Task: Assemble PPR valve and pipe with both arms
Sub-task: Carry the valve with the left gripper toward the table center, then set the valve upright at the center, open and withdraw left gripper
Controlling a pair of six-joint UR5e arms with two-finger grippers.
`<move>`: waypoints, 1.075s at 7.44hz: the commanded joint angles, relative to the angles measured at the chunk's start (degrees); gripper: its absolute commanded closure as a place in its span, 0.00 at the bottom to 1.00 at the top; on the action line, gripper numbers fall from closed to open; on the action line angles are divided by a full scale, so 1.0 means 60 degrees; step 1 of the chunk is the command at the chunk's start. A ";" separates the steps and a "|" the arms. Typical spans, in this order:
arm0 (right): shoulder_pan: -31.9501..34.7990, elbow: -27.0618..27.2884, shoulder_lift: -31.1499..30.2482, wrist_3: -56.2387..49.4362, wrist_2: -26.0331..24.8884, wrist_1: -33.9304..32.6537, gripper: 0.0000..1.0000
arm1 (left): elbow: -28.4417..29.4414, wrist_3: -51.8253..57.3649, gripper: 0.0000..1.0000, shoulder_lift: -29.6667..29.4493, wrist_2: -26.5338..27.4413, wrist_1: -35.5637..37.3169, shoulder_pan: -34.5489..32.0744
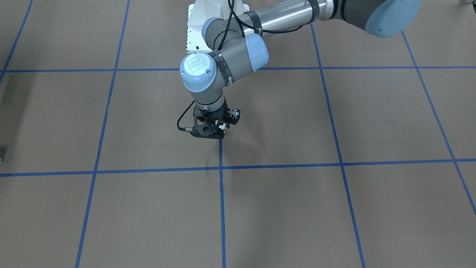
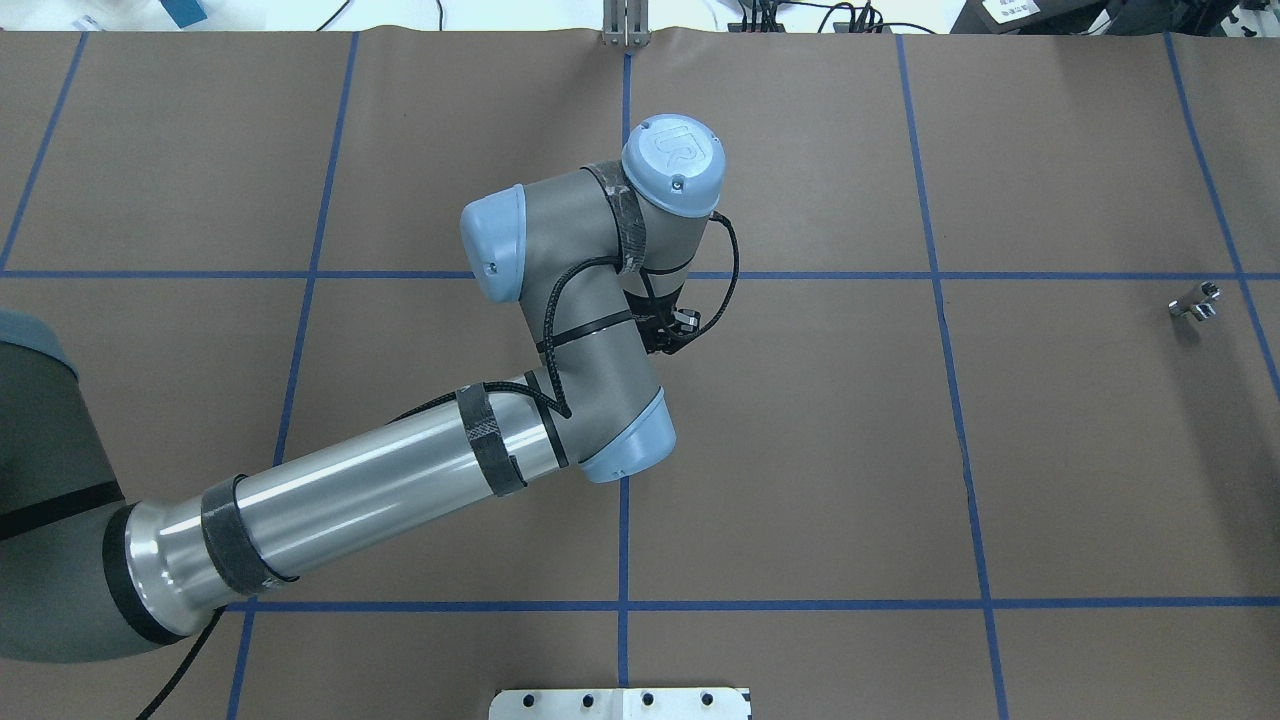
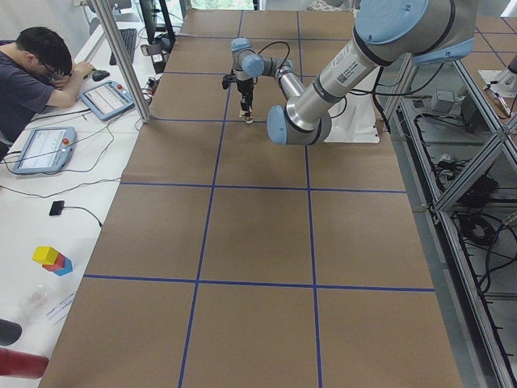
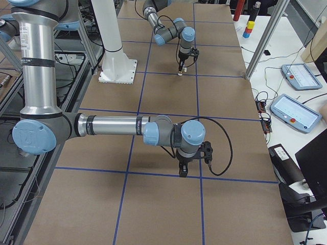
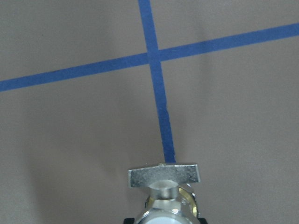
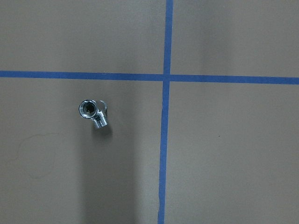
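My left gripper [image 1: 219, 133] points down over the middle of the table, just above the brown mat, and is shut on the PPR valve [image 5: 163, 186]. The valve's flat pale handle tab and silvery body show at the bottom of the left wrist view. In the overhead view the wrist hides this gripper. The pipe [image 2: 1195, 302], a short silvery stub with a threaded end, lies alone on the mat at the far right. It also shows in the right wrist view [image 6: 95, 113]. My right gripper [image 4: 182, 172] hangs high over the mat. I cannot tell whether it is open or shut.
Blue tape lines [image 2: 623, 400] divide the brown mat into squares. The white bolted pedestal [image 2: 620, 703] stands at the robot's edge of the table. An operator [image 3: 32, 73] sits at a side desk with tablets. Metal frame posts [image 4: 265, 35] stand by the table.
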 commanded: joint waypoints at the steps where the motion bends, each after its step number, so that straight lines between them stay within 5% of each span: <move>1: 0.0000 -0.0020 0.0000 0.0000 0.0000 0.0000 0.00 | -0.0029 -0.0006 0.34 0.0011 -0.0004 -0.0048 0.0021; 2: 0.0000 -0.0020 0.0000 0.0000 0.0000 0.0000 0.00 | -0.0058 -0.0093 0.00 0.0069 0.0025 -0.0222 0.0050; 6: 0.0000 -0.0107 0.0176 -0.0015 -0.0044 0.0015 0.00 | -0.0160 -0.0108 0.00 0.0069 0.0026 -0.0239 0.0051; 8: 0.0000 -0.0093 0.0191 -0.0044 -0.0087 0.0029 0.00 | -0.1179 -0.0050 0.00 0.0374 -0.0251 -0.0137 -0.0706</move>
